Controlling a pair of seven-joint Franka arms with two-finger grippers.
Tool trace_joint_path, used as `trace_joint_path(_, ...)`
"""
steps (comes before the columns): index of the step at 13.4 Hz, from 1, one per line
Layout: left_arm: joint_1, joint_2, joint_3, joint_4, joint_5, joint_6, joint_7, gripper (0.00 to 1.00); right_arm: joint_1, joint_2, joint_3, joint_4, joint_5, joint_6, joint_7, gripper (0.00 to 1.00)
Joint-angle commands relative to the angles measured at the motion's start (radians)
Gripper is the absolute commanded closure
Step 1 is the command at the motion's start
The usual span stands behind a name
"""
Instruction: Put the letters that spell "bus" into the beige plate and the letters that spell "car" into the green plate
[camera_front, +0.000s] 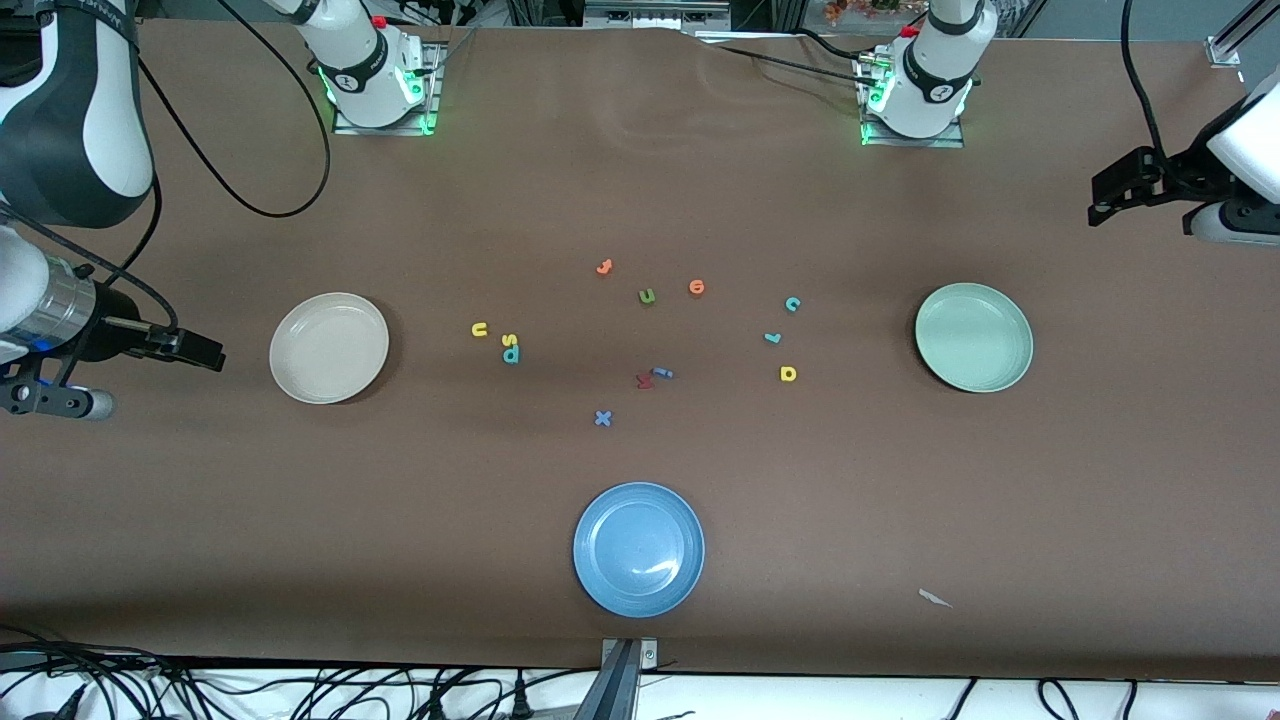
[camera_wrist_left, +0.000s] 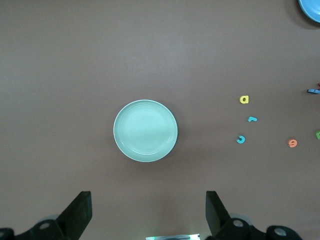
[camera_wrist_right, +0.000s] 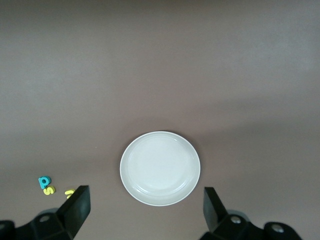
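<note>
The beige plate (camera_front: 328, 347) (camera_wrist_right: 160, 167) lies empty toward the right arm's end. Beside it lie the yellow "u" (camera_front: 479, 329) (camera_wrist_right: 69, 192), yellow-green "s" (camera_front: 509, 339) (camera_wrist_right: 49, 190) and teal "b" (camera_front: 511, 354) (camera_wrist_right: 43, 182). The green plate (camera_front: 973, 336) (camera_wrist_left: 145, 130) lies empty toward the left arm's end. Near it lie the teal "c" (camera_front: 792, 303) (camera_wrist_left: 241, 139), teal "r" (camera_front: 772, 338) (camera_wrist_left: 252, 119) and yellow "a" (camera_front: 788, 373) (camera_wrist_left: 243, 99). My right gripper (camera_front: 212, 354) (camera_wrist_right: 145, 207) hangs open and empty high beside the beige plate. My left gripper (camera_front: 1102, 208) (camera_wrist_left: 148, 210) hangs open and empty high beside the green plate.
A blue plate (camera_front: 638, 549) sits near the front camera's edge. Mid-table lie an olive "u" (camera_front: 647, 295), two orange letters (camera_front: 603, 266) (camera_front: 696, 287), a red letter (camera_front: 644, 380), a small blue letter (camera_front: 662, 373) and a blue "x" (camera_front: 602, 418).
</note>
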Motion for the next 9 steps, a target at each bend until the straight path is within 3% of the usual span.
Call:
trace_joint_path(1,0.012,0.015,0.001,0.032,-0.024,-0.028,0.014,0.0,0.0,-0.011,0.004,0.002,-0.015,-0.007,0.011,0.0)
trace_joint_path(9,0.014,0.017,0.001,0.031,-0.02,-0.028,0.016,0.0,0.0,-0.011,0.004,0.001,-0.018,-0.009,0.005,0.0)
